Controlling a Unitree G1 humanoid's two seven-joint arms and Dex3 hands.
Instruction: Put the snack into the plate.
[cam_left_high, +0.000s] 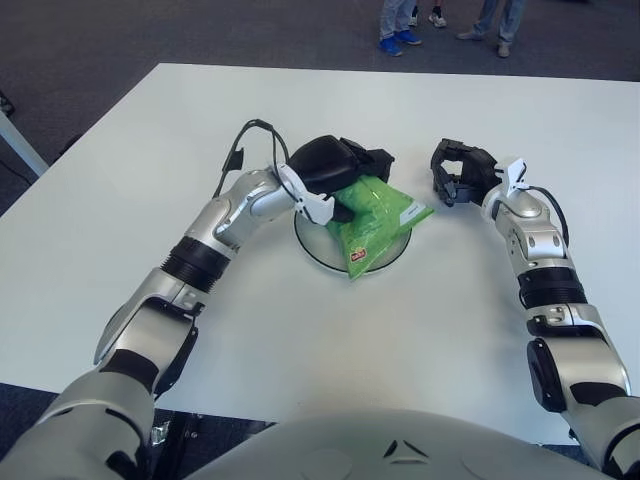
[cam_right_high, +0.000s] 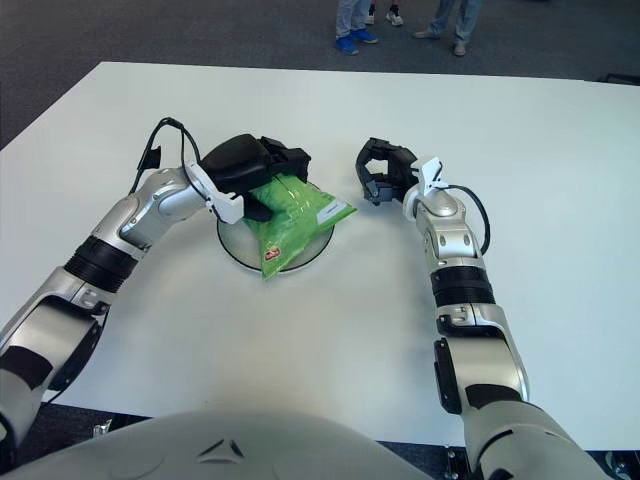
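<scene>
The white tabletop (cam_left_high: 120, 180) carries everything, and the work sits a little toward its far edge, about midway between the left and right edges. There a round plate (cam_left_high: 312, 250) with a dark rim lies flat, and the green snack bag (cam_left_high: 375, 212) lies across it, slanting from the far right down toward the near side. One corner of the bag juts past the plate's rim on the right and the red-labelled end overhangs the near rim, so the bag looks larger than the plate and could not sit wholly inside it.

The left hand (cam_left_high: 340, 168) is over the far-left part of the plate, its fingers closed on the upper end of the bag. That hold seems meant to keep the bag centred as it settles; the bag looks to be resting on the plate already, so letting go is probably what remains.

The right hand (cam_left_high: 458, 172) shows to the right of the bag, fingers curled and holding nothing, apparently kept clear of the placing.
</scene>
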